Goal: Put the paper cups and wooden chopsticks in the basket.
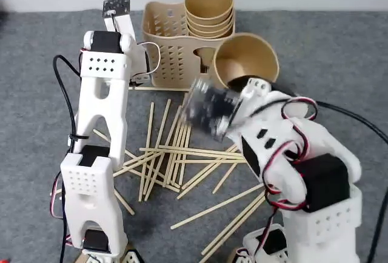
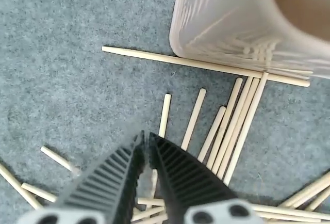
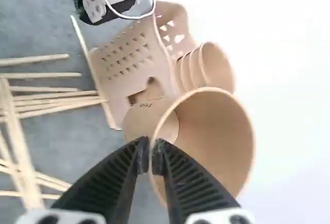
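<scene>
Just beside the basket point(image 1: 163, 57), the right tool point(image 3: 149, 150) seemingly clamps 1 paper cup point(image 1: 245, 63).

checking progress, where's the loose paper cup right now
High view: the paper cup sits tilted in the right tool, beside the basket holding stacked cups.
</scene>
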Robot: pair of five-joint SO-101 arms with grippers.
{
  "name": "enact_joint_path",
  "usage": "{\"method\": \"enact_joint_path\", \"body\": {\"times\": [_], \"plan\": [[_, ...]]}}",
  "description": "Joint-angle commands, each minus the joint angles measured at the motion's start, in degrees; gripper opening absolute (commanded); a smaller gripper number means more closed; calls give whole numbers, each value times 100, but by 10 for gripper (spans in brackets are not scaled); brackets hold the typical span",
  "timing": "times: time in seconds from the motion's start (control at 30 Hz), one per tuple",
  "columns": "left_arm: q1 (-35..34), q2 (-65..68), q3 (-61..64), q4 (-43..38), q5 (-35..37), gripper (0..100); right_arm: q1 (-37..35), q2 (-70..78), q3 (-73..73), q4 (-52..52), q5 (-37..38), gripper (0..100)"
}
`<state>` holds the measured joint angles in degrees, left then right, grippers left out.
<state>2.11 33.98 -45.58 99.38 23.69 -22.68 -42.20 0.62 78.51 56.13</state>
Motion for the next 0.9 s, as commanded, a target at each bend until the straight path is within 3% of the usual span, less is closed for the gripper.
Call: {"method": "enact_joint_path", "body": {"times": [0.0, 0.37, 0.87], "plan": [[-35, -281, -22, 105, 62, 15, -40, -110, 246, -629, 308, 9], [-352, -651, 347, 114, 62, 15, -22, 48, 1433, -3222, 1468, 11], [-475, -1415, 1112, 97, 53, 15, 321, 2114, -1125, -3284, 1424, 35]]}}
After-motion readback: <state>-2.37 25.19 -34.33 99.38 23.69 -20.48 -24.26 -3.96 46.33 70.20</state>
